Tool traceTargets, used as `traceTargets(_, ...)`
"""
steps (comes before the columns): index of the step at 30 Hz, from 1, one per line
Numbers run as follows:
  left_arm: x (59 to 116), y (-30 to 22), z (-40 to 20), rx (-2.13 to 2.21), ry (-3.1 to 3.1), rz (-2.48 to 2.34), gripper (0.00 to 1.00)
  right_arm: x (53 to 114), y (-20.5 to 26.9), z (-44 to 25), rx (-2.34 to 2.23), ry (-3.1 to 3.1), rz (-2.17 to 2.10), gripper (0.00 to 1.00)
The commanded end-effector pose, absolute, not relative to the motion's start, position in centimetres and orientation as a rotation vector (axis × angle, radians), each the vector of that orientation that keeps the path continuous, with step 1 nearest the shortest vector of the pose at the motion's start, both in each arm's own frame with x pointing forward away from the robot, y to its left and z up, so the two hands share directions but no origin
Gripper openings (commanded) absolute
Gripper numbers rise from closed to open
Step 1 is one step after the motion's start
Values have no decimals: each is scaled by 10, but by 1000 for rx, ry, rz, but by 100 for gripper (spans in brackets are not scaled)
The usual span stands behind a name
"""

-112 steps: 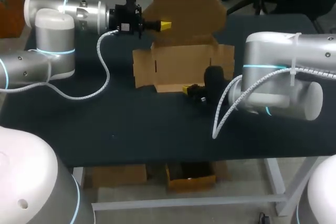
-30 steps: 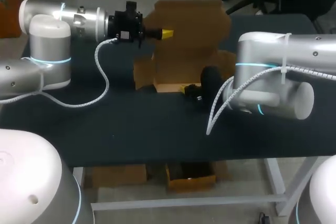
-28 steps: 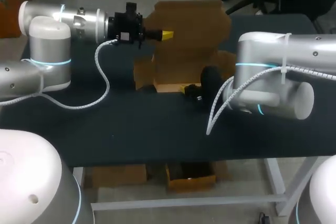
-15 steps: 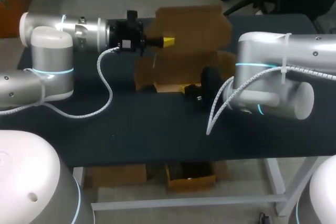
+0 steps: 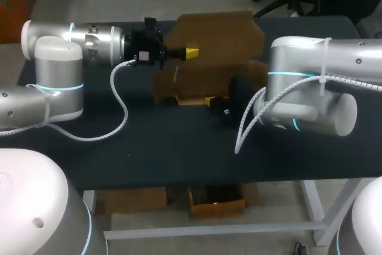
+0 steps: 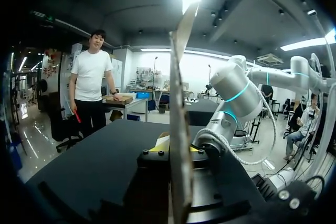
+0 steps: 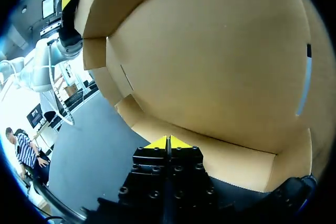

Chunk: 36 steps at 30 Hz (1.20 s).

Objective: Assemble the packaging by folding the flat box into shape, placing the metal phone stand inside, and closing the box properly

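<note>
On bench (image 5: 149, 147), toward far middle, cardboard box (image 5: 206, 79) is set, partly formed, walls raised. Lid flap (image 5: 216, 31) held up behind and over box opening, clamped at its left edge by left pincer (image 5: 191, 53); flap seen edge-on between yellow tips in left wrist view. Right pincer (image 5: 210, 101) placed low at box's front wall, tips clenched together; cardboard between them not discernible. Box interior seen just ahead of it.

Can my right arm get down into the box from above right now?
Probably not. The lid, pinched in the left gripper, leans over the box opening, and the right gripper sits low against the front wall. The lid would likely need swinging back first.
</note>
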<state>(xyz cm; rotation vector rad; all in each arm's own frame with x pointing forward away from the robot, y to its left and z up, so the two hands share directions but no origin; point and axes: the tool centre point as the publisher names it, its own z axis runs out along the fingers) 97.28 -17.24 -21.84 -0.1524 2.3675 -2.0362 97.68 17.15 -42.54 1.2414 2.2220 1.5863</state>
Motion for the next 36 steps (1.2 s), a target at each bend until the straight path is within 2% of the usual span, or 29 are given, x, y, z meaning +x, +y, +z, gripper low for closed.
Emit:
traceTargets(1,968,-171,-224,-160,2363,-2036,0,976,174,-430,1241,2209,1589,0)
traceTargets(36,971,-167,-238,-195,2428,-2050,0,976,174,-430,1241,2209,1589,0)
